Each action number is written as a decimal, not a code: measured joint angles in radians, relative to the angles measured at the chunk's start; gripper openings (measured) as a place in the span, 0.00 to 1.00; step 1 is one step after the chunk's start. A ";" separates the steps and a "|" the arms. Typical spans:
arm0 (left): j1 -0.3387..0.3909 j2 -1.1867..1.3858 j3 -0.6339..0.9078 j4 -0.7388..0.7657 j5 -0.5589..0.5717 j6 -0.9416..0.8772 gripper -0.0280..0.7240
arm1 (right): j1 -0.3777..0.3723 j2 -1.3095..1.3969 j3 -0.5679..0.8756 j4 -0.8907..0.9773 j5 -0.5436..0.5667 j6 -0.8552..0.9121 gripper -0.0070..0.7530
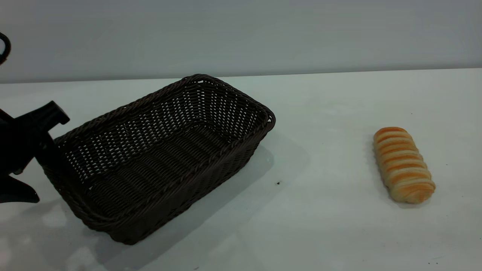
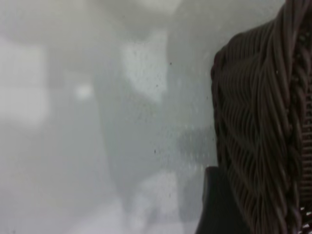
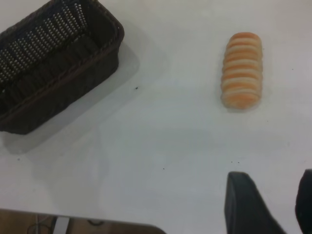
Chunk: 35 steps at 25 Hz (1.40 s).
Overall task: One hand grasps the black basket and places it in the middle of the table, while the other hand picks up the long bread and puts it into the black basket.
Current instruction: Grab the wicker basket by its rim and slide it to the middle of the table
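Your left gripper (image 1: 41,150) was at the far left edge of the table (image 1: 339,226), open around the near-left short end of the black basket (image 1: 162,158): one dark finger sat above and inside the braided rim, the other lay low outside the woven wall. In the left wrist view one finger (image 2: 217,204) pressed right against the wicker (image 2: 258,136). The basket was flat on the table, neither end raised, and it lay in the left half of the table, angled diagonally. Your right gripper (image 3: 273,204) hung above the table with its fingers parted and nothing between them, well apart from the long bread (image 3: 242,69). The bread lay flat on the right side of the table, well clear of the basket.
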State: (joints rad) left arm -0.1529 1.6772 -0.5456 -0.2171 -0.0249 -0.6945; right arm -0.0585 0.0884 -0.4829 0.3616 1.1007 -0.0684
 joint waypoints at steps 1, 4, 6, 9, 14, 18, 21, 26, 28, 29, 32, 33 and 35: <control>0.000 0.006 -0.001 0.000 -0.009 0.000 0.73 | 0.000 0.000 0.000 0.001 0.000 0.000 0.33; 0.000 0.028 -0.001 0.000 -0.033 -0.003 0.73 | 0.000 0.000 0.000 0.001 0.000 0.000 0.33; 0.000 0.047 -0.004 0.000 -0.043 -0.004 0.73 | 0.000 0.000 0.000 0.001 0.000 0.000 0.33; -0.009 0.082 -0.020 0.000 -0.050 -0.005 0.73 | 0.000 0.000 0.000 0.002 0.000 0.000 0.33; -0.056 0.151 -0.072 0.000 -0.066 -0.005 0.73 | 0.000 0.000 0.000 0.003 0.000 -0.003 0.33; -0.095 0.226 -0.114 0.000 -0.069 -0.017 0.73 | 0.000 0.000 0.000 0.003 0.000 -0.007 0.33; -0.111 0.274 -0.123 0.000 -0.076 -0.044 0.71 | 0.000 0.000 0.000 0.003 0.000 -0.008 0.33; -0.116 0.298 -0.127 -0.010 -0.089 -0.076 0.43 | 0.000 0.000 0.000 0.003 0.000 -0.008 0.33; -0.116 0.299 -0.129 -0.007 -0.096 -0.074 0.34 | 0.000 0.000 0.000 0.004 0.000 -0.008 0.33; -0.116 0.299 -0.129 -0.005 -0.096 -0.072 0.34 | 0.000 0.000 0.000 0.004 0.000 -0.008 0.33; -0.116 0.299 -0.129 0.000 -0.093 -0.065 0.34 | 0.000 0.000 0.000 0.004 0.000 -0.008 0.33; -0.116 0.299 -0.129 0.000 -0.093 -0.062 0.34 | 0.000 0.000 0.000 0.004 0.000 -0.008 0.33; -0.117 0.293 -0.129 0.005 -0.093 -0.043 0.34 | 0.000 0.000 0.000 0.004 0.000 -0.012 0.33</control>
State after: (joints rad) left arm -0.2701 1.9706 -0.6750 -0.2119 -0.1175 -0.7375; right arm -0.0585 0.0884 -0.4829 0.3656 1.1007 -0.0801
